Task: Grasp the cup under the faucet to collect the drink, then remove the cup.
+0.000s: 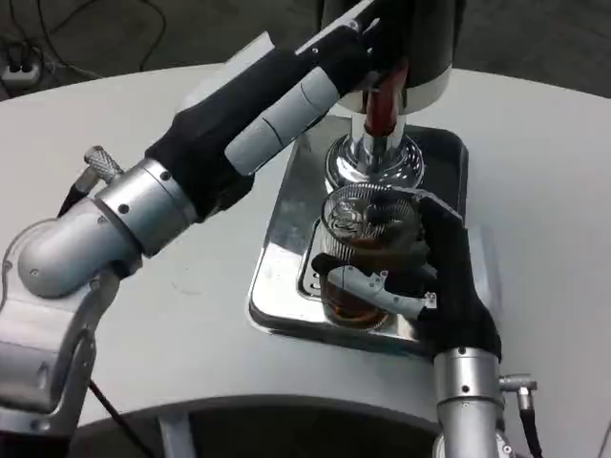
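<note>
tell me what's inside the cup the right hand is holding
The clear cup in the right hand holds a dark brown drink, seen through the wall near the bottom. The fingers wrap across the front and cover part of it, so the exact fill level is unclear.

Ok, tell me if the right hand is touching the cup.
Touching. In the head view, the right hand wraps around the clear cup over the drip tray, its fingers lying directly across the cup's wall.
</note>
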